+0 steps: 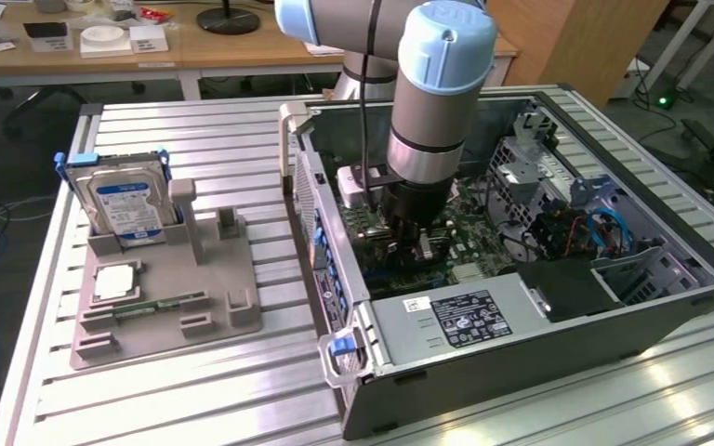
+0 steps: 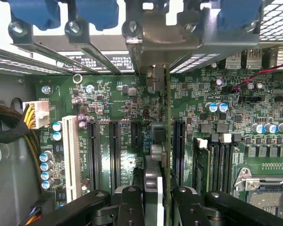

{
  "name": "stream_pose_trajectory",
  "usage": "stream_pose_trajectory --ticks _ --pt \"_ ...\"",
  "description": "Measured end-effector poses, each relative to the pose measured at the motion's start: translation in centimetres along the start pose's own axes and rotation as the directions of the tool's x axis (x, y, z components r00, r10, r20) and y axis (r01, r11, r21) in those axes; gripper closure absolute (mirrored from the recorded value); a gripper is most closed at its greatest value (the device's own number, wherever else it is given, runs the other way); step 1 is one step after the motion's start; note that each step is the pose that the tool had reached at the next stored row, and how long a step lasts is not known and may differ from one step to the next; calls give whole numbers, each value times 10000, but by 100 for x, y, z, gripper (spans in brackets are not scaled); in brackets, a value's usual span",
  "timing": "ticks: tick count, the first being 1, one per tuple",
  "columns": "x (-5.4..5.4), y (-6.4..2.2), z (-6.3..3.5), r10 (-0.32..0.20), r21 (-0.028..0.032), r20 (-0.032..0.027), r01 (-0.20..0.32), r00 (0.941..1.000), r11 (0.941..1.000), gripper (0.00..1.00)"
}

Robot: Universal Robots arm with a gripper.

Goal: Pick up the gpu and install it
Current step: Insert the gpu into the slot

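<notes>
Inside the computer case (image 1: 654, 279), the hand (image 2: 153, 197) pinches the gpu (image 2: 161, 136) edge-on between its fingers, upright over the motherboard (image 2: 113, 101) slots.

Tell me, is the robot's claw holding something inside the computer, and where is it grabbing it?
Yes. The gripper is shut on the gpu, pinching its upper edge, with the card standing edge-on above the motherboard slots.

A robotics lab: metal slatted workbench (image 1: 208, 372), open computer case (image 1: 654, 307), wooden office desks (image 1: 146, 60) behind.
</notes>
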State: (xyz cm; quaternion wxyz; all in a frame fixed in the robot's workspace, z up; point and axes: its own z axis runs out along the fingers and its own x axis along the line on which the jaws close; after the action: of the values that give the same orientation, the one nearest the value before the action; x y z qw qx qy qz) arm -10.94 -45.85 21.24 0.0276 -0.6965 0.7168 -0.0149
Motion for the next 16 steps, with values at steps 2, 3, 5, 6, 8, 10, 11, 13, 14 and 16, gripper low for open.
stream_pose_trajectory --ticks 2,3,5,6,8,10,11,13,14,16 --pt "-3 -1 -6 2 31 18 -2 10000 10000 71" --pt "0 -3 -41 -2 31 -13 2 10000 10000 71" --pt "-1 -6 -96 -2 61 -5 2 10000 10000 65" --pt "-1 -6 -126 -2 77 -10 2 10000 10000 65" --pt "-2 -8 -187 -3 115 -8 4 10000 9999 65" --pt "-3 -10 -254 -4 146 -5 4 10000 9999 65" --pt "-4 -11 -293 -5 158 -7 5 10000 9999 65" --pt "-5 -13 -359 -5 188 -6 5 10000 9998 65" --pt "-5 -13 -393 -5 202 -5 5 10000 9998 65" --pt "-7 -14 -457 -5 236 -4 5 10000 9997 65"
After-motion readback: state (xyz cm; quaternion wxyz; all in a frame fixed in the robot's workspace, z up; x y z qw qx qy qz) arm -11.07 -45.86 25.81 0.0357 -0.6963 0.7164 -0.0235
